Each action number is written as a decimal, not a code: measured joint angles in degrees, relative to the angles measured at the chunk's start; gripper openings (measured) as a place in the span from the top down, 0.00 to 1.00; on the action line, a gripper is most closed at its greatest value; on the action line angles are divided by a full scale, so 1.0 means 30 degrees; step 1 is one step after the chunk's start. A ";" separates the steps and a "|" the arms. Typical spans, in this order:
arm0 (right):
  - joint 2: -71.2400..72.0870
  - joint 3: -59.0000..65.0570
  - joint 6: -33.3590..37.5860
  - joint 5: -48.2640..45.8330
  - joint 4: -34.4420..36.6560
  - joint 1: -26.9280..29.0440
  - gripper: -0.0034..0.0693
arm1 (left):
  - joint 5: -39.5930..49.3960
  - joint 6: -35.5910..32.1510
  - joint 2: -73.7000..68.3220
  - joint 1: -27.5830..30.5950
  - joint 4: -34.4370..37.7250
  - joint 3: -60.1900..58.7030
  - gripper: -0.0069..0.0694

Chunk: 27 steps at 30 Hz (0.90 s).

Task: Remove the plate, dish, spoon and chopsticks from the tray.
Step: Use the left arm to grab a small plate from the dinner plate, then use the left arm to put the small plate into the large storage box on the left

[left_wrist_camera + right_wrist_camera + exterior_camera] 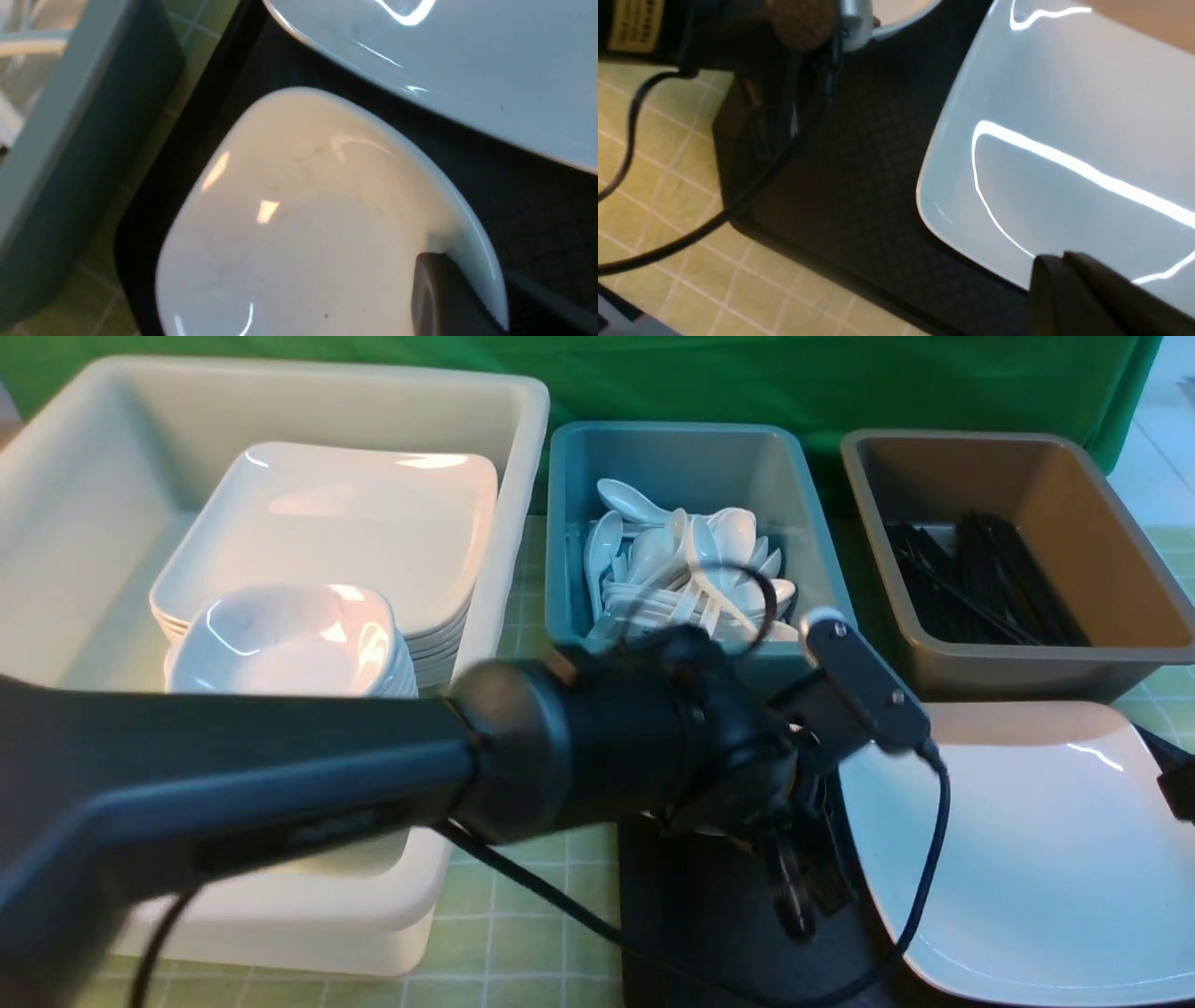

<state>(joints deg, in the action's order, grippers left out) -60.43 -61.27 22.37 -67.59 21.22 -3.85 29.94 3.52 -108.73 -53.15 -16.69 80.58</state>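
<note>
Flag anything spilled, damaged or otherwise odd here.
One small oddity: a dark speck inside the white dish, whose rim the left gripper pinches; I can't tell whether it is dirt or a flaw. I see no spill or breakage.

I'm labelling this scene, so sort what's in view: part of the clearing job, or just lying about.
Job:
- tray
- large plate on it
- small dish on it, its rim between the left tool's jaws

Lying about:
- stacked plates
- stacked bowls
- heaped spoons
- black sticks
</note>
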 joint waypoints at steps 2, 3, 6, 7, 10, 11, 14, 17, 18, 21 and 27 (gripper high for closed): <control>0.0000 -0.0881 0.0547 -0.0316 0.1123 0.0000 0.95 | 0.1357 0.0236 0.0911 0.0000 0.0582 0.0750 0.89; 0.0000 -0.1489 0.0924 -0.0360 0.1977 0.0000 0.95 | 0.2114 0.0283 0.1706 0.0000 0.0679 0.1534 0.90; -0.0017 -0.2816 0.1347 -0.0357 0.3862 0.0000 0.95 | 0.3330 0.0320 0.3397 0.0168 0.0237 0.3238 0.89; -0.0090 -0.3625 0.1629 -0.0380 0.4678 0.0000 0.95 | 0.3704 0.0320 0.4077 0.0423 -0.0142 0.3867 0.89; -0.0475 -0.5242 0.2279 -0.0469 0.5886 -0.0380 0.95 | 0.4381 0.0494 0.5914 0.1515 -0.0977 0.5236 0.89; -0.0740 -0.5887 0.2356 -0.0469 0.6016 -0.0782 0.95 | 0.4678 0.0668 0.6648 0.2304 -0.1124 0.5559 0.89; -0.1996 -0.7741 0.2373 -0.0469 0.6124 -0.2760 0.95 | 0.6036 0.0772 0.7932 0.4413 -0.1302 0.5807 0.89; -0.3737 -0.9286 0.2014 -0.0048 0.5972 -0.5330 0.95 | 0.8622 0.0810 0.8526 0.7204 -0.0522 0.5785 0.90; -0.4385 -0.9731 0.1707 0.0217 0.5783 -0.6185 0.95 | 0.9186 0.0810 0.8546 0.7955 -0.0129 0.5601 0.90; -0.5873 -1.0639 0.0982 0.0732 0.5107 -0.7902 0.95 | 0.9654 0.0892 0.8546 0.9237 0.0594 0.4688 0.90; -0.9344 -1.2409 0.0383 0.1096 0.3672 -1.0470 0.95 | 0.7667 0.1816 0.8525 1.0627 0.1293 0.0391 0.90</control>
<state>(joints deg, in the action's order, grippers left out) -88.46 -98.50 23.51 -64.30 32.23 -35.26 52.94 8.97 -83.15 -21.27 -12.81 81.75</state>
